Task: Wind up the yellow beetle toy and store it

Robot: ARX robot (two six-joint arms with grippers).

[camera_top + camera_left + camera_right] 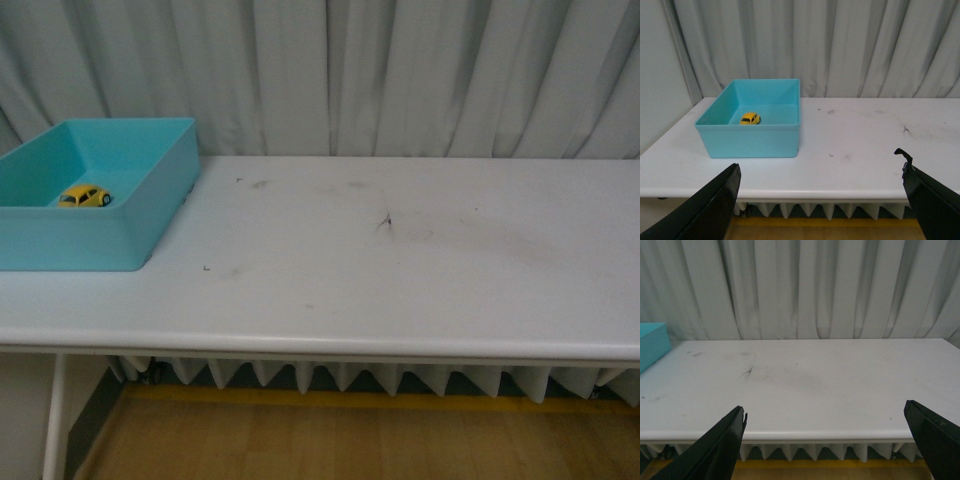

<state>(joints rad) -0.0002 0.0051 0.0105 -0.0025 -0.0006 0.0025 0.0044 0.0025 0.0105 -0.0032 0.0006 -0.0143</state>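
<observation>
The left hand (820, 200) is standing wide open in its wrist view: its two black fingers (715, 205) are showing only at the lower corners of the picture, far apart, and nothing is lying between them. It is holding nothing and touching nothing; it is hanging in front of the near edge of the surface (855, 150). The right hand (825, 440) is open in the same way, its dark fingers (720, 445) are spread to both corners, empty, and also hanging before the near edge. In the front view neither arm is showing.

The yellow beetle toy (84, 196) is sitting inside the turquoise bin (150, 215), on its floor, near the front wall. It is standing on its wheels. The toy is small and rounded, with dark windows; its body is looking glossy.

The bin is rectangular, with smooth, plain walls that are sloping slightly outward, and it is resting on the left end of the surface. The surface is white, flat and smooth, with a rounded front edge, and it is carrying some dark scuff marks (385, 222) near the middle. Behind it a pale curtain (400, 70) is hanging in soft vertical folds.
</observation>
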